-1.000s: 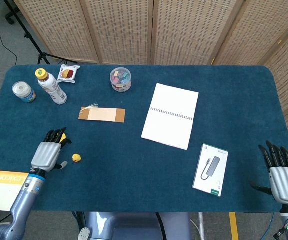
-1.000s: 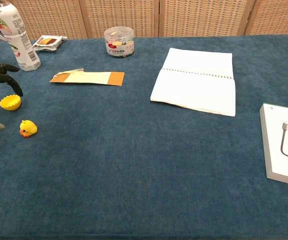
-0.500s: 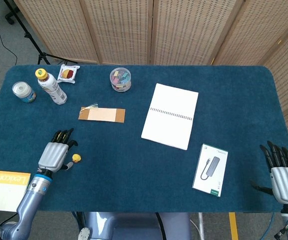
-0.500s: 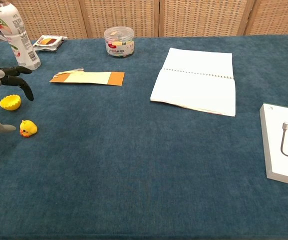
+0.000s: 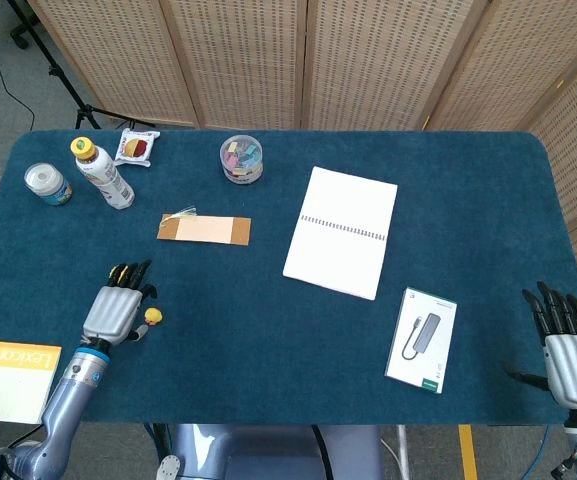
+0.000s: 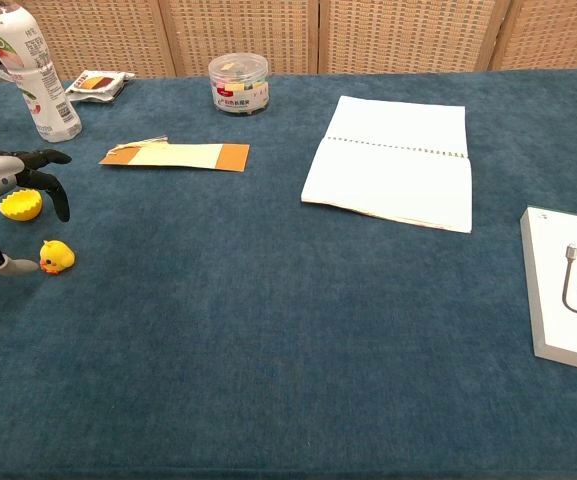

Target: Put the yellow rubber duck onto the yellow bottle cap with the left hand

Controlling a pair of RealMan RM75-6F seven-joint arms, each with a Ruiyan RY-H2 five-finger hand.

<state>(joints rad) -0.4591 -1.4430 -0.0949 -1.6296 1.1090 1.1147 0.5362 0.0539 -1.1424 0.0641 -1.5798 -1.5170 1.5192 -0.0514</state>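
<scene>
The little yellow rubber duck (image 6: 56,257) sits on the blue worktop (image 5: 288,340), near the front left side. The yellow bottle cap (image 6: 20,205) lies just behind it, a bit to the left, with its open side up. The duck and the cap are not touching.

The left hand (image 5: 118,305) is low over the worktop right beside the duck. Its fingers are spread apart and it holds nothing. In the chest view its dark fingers (image 6: 43,180) reach over the cap, and its thumb tip is just beside the duck. I cannot tell if the thumb touches the duck.

The right hand (image 5: 568,345) is far away at the front right corner. Its fingers are apart and straight, and it holds nothing.

At the back left stand a drink bottle (image 5: 103,173) with a yellow top and a small round tub (image 5: 46,184). A snack packet (image 5: 136,147) lies near them. A clear jar (image 5: 241,159) with bright things inside stands farther right. A brown card strip (image 5: 205,229) lies in front of it. A white notebook (image 5: 341,231) lies in the middle, and a white box (image 5: 421,340) with a cable picture lies to the right.
</scene>
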